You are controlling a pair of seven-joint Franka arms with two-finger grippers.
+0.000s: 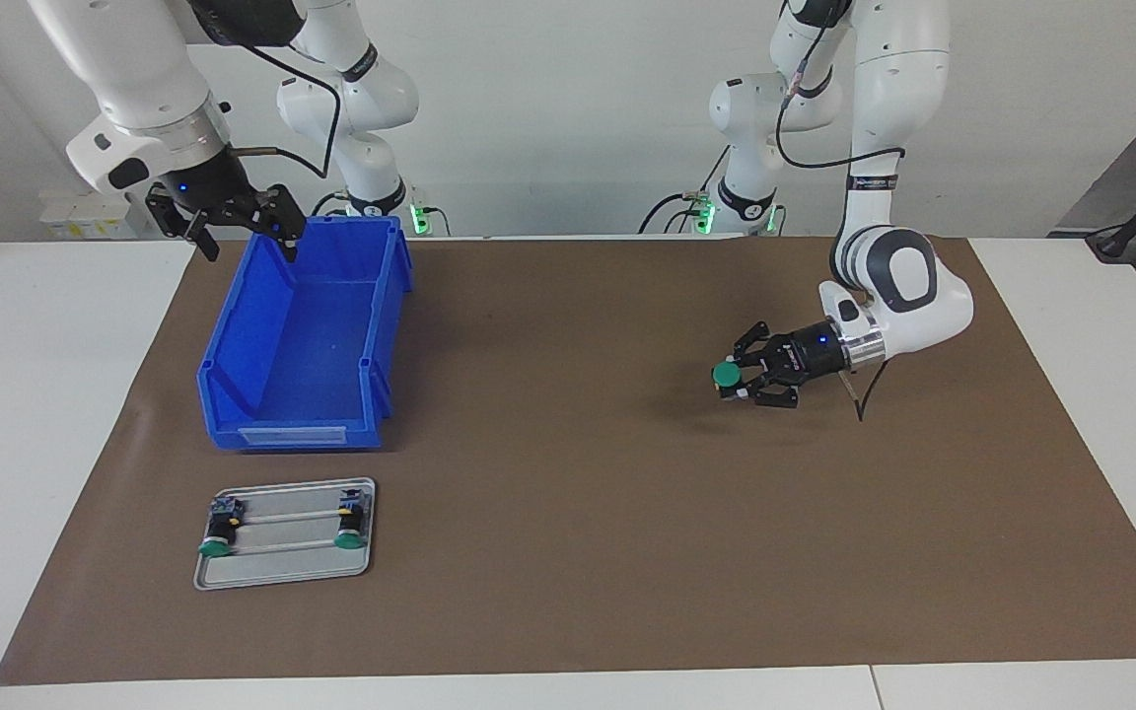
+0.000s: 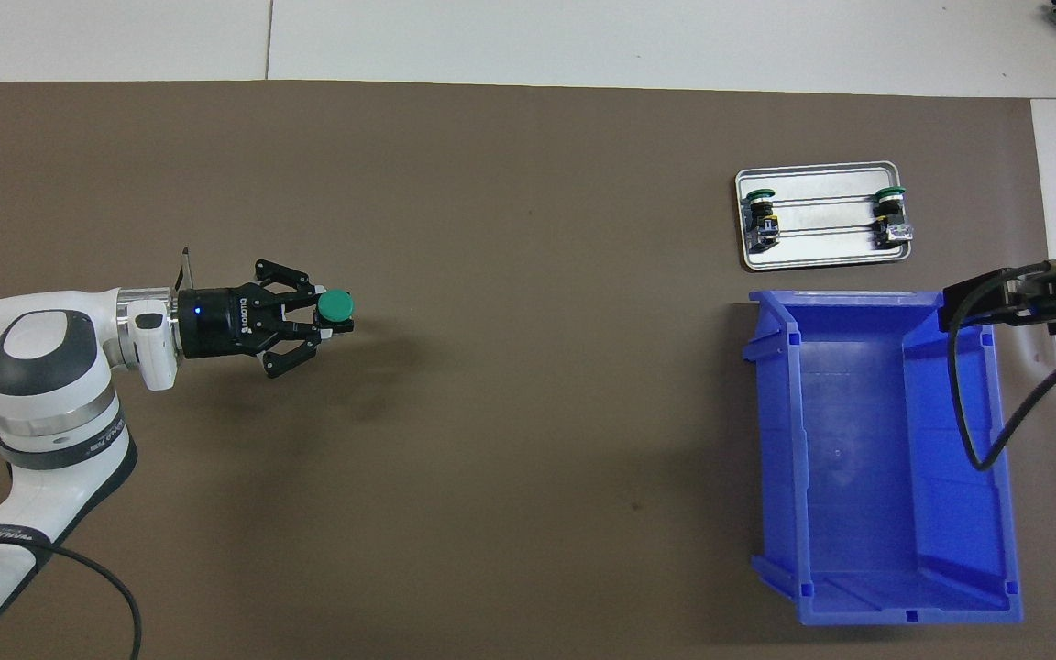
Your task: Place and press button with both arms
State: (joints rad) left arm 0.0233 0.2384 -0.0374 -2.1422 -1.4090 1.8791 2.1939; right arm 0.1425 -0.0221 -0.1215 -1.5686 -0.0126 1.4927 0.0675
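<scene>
Button [image 1: 727,375] sits clamped in my left gripper [image 1: 738,380], green cap turned up, low over the bare brown mat [image 1: 568,552] toward the left arm's end of the desk; I judge I hold it there to set it down. It seems some way off the mat, though I cannot be sure. My right gripper [image 1: 243,235] waits over the blue bin's [image 1: 302,394] rim, fingers apart, empty.
</scene>
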